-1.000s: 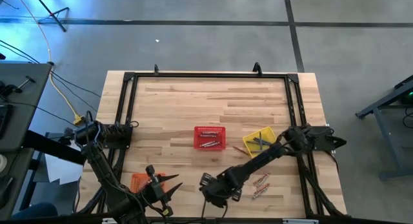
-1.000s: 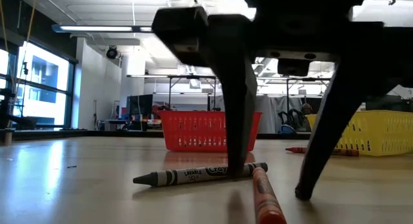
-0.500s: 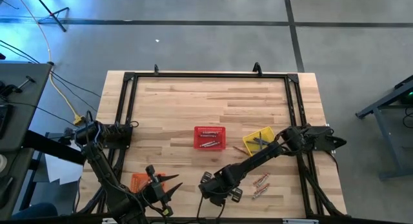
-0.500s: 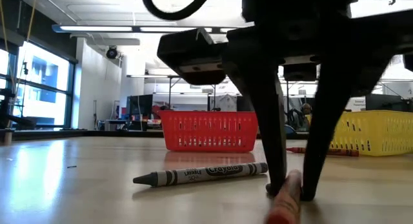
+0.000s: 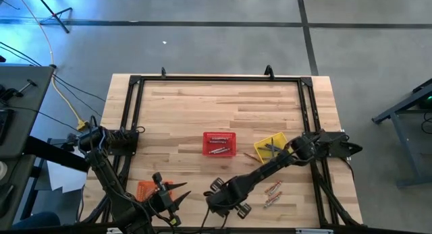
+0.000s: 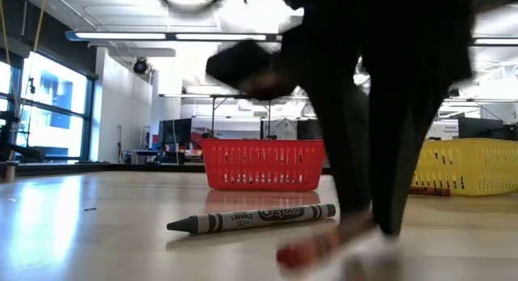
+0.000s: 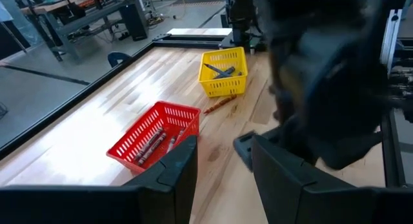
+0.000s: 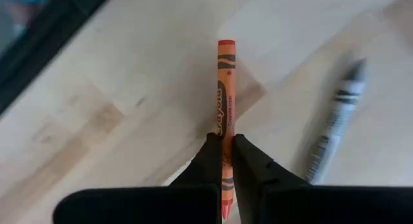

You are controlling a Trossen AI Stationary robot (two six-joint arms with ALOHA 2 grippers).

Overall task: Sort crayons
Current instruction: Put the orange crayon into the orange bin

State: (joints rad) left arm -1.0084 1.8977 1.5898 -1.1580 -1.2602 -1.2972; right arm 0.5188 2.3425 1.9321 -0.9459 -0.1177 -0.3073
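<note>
Pinching an orange crayon [image 8: 226, 108] between closed fingers, the right gripper [image 8: 223, 161] sits low over the table's [image 5: 189, 106] near edge — a grey crayon [image 6: 252, 219] lies just beside it. Farther back stand the red basket [image 5: 219, 143] and yellow basket [image 5: 271, 146], crayons inside. The left gripper [image 7: 222, 164] waits open near the orange basket [image 5: 147, 190].

Worktop [image 5: 202, 106]: pale wood planks, edged by a black metal frame [image 5: 216, 78]. Red mesh basket [image 5: 219, 143] near the middle. Yellow mesh basket [image 5: 271, 146] just to its right, turned at an angle. Orange mesh basket [image 5: 147, 190] at the near left edge. Grey floor [image 5: 202, 38] with dark seams around. Yellow cable [image 5: 64, 96] runs along the floor at left.
</note>
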